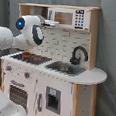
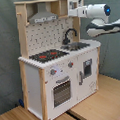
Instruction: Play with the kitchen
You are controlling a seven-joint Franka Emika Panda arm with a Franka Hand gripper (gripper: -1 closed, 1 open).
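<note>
Pulling away from kitchen [image 2: 56, 71] upper shelf, gripper [image 2: 73, 14] apparently touching microwave.

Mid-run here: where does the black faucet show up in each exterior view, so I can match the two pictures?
First exterior view: the black faucet stands right of centre, behind the sink, right of the hob.
Second exterior view: the black faucet stands just right of centre, against the tiled back wall, above the sink, right of the hob.
Shared landmark: the black hob with red rings lies beside the sink in both exterior views.
</note>
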